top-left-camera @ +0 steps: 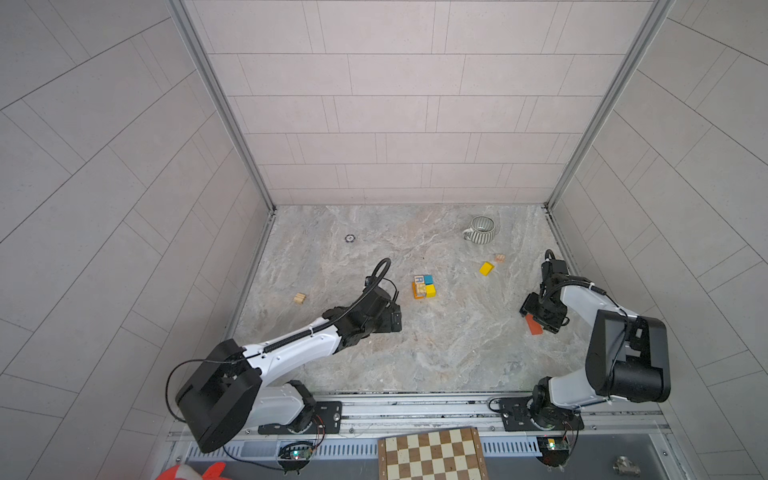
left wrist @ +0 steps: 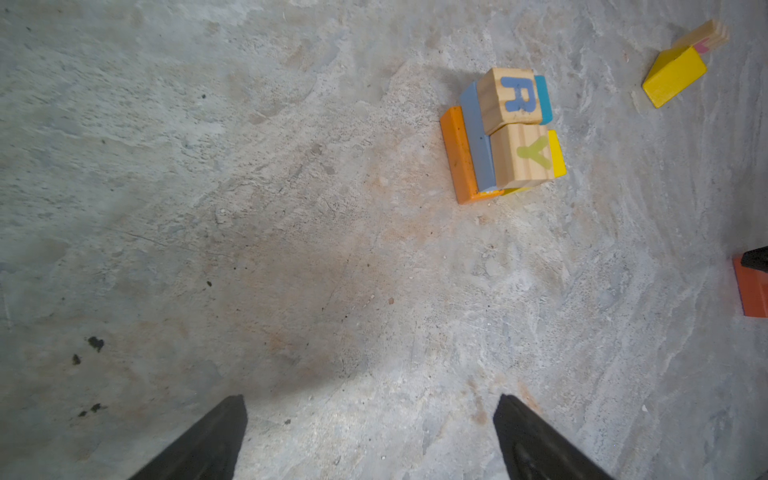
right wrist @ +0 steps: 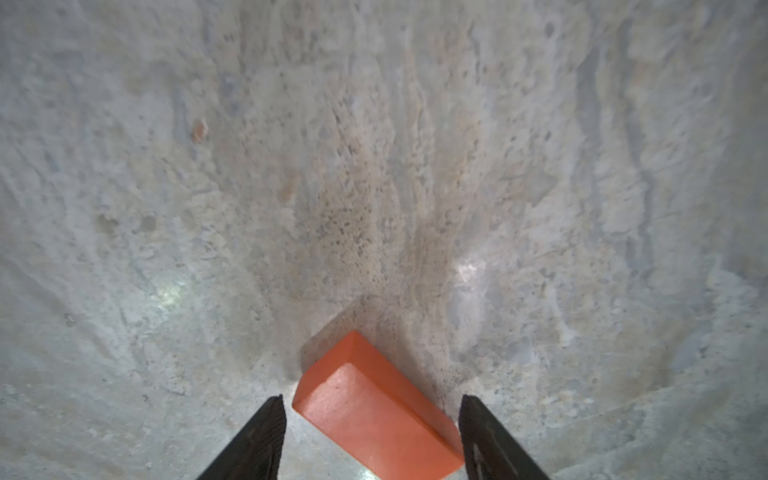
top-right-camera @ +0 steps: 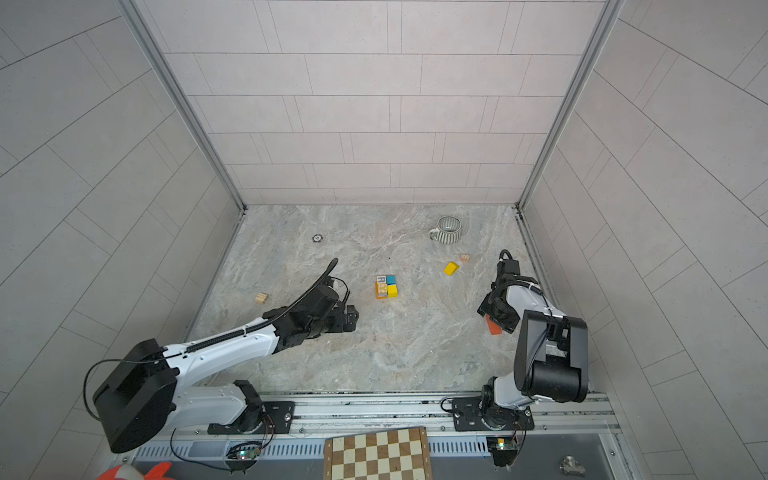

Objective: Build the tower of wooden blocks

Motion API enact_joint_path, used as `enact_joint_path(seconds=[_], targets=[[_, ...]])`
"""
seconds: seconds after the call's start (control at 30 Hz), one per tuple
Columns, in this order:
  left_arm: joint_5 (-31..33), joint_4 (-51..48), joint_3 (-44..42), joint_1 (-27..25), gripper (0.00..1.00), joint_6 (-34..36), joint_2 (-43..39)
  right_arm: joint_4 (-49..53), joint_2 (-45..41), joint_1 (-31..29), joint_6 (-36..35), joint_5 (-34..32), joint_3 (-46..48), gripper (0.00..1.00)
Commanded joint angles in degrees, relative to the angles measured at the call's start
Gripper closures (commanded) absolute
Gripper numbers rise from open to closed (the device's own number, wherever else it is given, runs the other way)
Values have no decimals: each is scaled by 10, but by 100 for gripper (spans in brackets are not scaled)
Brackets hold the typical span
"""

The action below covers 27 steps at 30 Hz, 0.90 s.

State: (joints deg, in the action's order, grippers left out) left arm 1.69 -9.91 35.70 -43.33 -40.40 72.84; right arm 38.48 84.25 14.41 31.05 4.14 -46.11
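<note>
Bimanual tabletop scene, with every position given relative to the tower. The tower (top-left-camera: 424, 286) stands near the middle of the marbled tabletop (top-left-camera: 415, 357). It is a compact cluster of wood blocks. Two natural cubes, printed "R" and "Y", sit with a teal and a yellow piece on their far side. An orange piece and a grey-blue piece lie on the side facing the left arm. Whether these two sit under or beside the cubes cannot be told.

The left gripper (left wrist: 370, 399) hovers near the tower, to its left and toward the front rail in both top views, apart from it. Its fingers (left wrist: 216, 436) are spread wide with only bare tabletop between them.

The right gripper (right wrist: 372, 399) is well to the right of the tower and nearer the front. Its fingers stand apart on either side of a red-orange block (right wrist: 365, 419), which lies flat and diagonal on the tabletop. One finger meets a corner of the block and a thin gap shows at the other.

A loose yellow block (top-left-camera: 486, 268) lies right of the tower, slightly farther back. A small lettered cube (top-left-camera: 500, 258) sits just beyond the yellow block. A plain natural cube (top-left-camera: 299, 298) lies well to the tower's left. A striped mug (top-left-camera: 481, 229) stands farther back and to the right. A chessboard (top-left-camera: 432, 455) lies in front of the tower, beyond the rail.
</note>
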Motion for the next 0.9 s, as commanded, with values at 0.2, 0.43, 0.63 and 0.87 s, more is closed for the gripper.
enact_joint_path(seconds=[0.2,0.43,0.63,0.87], targets=[[3,7,-13,28,0,0,-3,16,35,1,-21,-11,-20,43],[-10,24,-34,57,1,-8,-26,-9,36,-4,-17,23,4,52],[-3,25,-38,57,1,-8,-28,-15,29,-32,-7,29,6,66],[4,23,-41,61,1,-8,-31,-12,42,-115,15,14,-18,76]])
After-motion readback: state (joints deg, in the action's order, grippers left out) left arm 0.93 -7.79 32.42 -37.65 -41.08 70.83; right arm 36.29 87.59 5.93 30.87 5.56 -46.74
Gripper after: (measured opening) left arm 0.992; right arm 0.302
